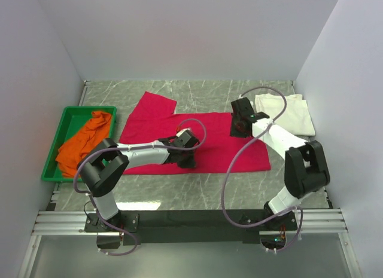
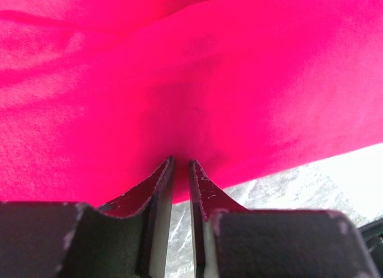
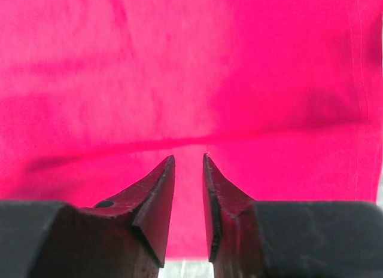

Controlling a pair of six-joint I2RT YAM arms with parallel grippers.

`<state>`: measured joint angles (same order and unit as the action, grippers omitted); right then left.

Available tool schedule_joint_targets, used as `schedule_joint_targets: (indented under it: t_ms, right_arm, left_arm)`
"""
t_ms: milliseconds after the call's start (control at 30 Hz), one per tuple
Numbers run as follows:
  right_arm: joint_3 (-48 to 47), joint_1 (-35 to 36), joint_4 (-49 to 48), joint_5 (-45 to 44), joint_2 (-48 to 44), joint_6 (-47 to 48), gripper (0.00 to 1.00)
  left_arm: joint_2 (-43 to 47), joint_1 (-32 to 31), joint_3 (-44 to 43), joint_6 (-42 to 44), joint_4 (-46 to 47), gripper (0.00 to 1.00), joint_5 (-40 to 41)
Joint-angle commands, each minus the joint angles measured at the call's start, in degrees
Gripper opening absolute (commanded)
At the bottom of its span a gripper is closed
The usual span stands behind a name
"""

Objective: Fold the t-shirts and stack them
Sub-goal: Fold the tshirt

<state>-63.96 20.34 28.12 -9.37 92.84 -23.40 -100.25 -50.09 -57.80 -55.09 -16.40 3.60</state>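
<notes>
- The left gripper [image 2: 181,161] was seen drawn almost together, with nothing clamped at its tips, just over the red t-shirt [image 2: 179,81], close to the hem where the table [image 2: 299,191] showed through.
- The right gripper [image 3: 188,157] was found a little apart, nothing caught between its tips, poised just over the same cloth near a crease running across it.
- From above, the red t-shirt was seen spread flat over the middle of the table, one sleeve reaching to the far left. The left gripper was placed near its near edge and the right at its far right edge.
- The white t-shirt [image 1: 287,113], apparently folded, was laid at the far right, just beside the red one. The orange t-shirt [image 1: 84,140] was bunched in the green bin [image 1: 90,108] on the left.
- The step was judged to be an early fold of the red t-shirt, with stacking not yet done.
- Next, a firm pinch by both grippers was thought to be needed. A matched lift and carry could then be made so the cloth is doubled evenly.
</notes>
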Motion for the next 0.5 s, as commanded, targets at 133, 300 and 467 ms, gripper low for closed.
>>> schedule_joint_targets:
  t_ms: [133, 300, 467]
  right_arm:
    - [9.2, -2.0, 0.8, 3.3, -12.2, -2.8, 0.42]
    - [16.6, -9.9, -1.1, 9.1, -16.8, -5.5, 0.47]
    - [24.5, -16.9, -5.1, 14.7, -20.1, -8.7, 0.46]
  left_arm:
    - [5.4, -0.2, -1.7, -0.3, -3.8, 0.29, 0.2]
    - [12.8, 4.8, -1.9, -0.1, -5.0, 0.37, 2.6]
    - [11.7, 13.4, -3.6, 3.3, -5.0, 0.35, 2.7]
